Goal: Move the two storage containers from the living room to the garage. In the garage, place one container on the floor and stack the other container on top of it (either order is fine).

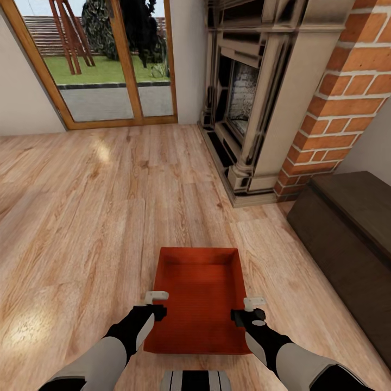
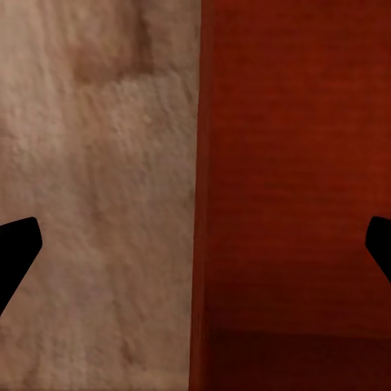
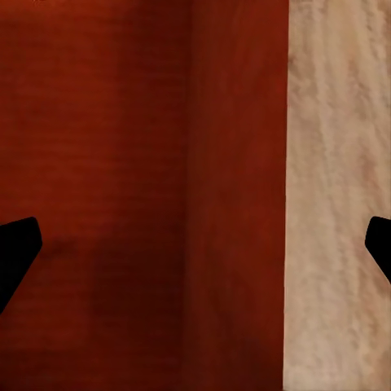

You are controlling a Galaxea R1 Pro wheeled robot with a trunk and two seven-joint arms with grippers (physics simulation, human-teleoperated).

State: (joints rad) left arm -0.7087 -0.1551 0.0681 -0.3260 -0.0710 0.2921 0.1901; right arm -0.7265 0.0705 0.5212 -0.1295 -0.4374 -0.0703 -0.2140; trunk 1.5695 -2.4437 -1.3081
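One orange-red storage container lies on the living room's light wood plank floor, right in front of me, open top up and empty. My left gripper is open over the container's left wall, one finger on each side of it. My right gripper is open the same way astride the right wall, with its fingers well apart. The second container and the garage are out of view.
A stone fireplace with a brick column stands ahead on the right. A long dark low cabinet runs along the right wall. A wood-framed glass door to the garden is at the far left. Bare plank floor stretches to the left.
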